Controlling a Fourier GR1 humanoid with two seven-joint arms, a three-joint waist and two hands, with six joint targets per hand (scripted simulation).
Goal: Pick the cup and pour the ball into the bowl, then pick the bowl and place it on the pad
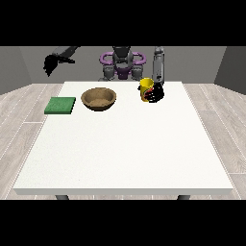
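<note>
cup [145, 89] yellow, far right on tabletop [125, 149], right of bowl [98, 99] | hand at the view's right [154, 93] wraps its side | I judge it light, rigid, slick; grip mid-wall | hand at the view's left [54, 62] raised, fingers unclear

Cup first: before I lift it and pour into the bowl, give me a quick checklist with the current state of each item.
1. Hand at the view's right on the yellow cup: ok, its fingers wrap the cup's side.
2. Cup upright on the table: ok.
3. Ball inside the cup: cannot tell, the inside is hidden.
4. Wooden bowl upright and open: ok, it stands apart from the cup, towards the view's left.
5. Green pad free for the bowl: ok, nothing lies on it.
6. Hand at the view's left out of the pour path: ok, raised beyond the table's edge.
</note>
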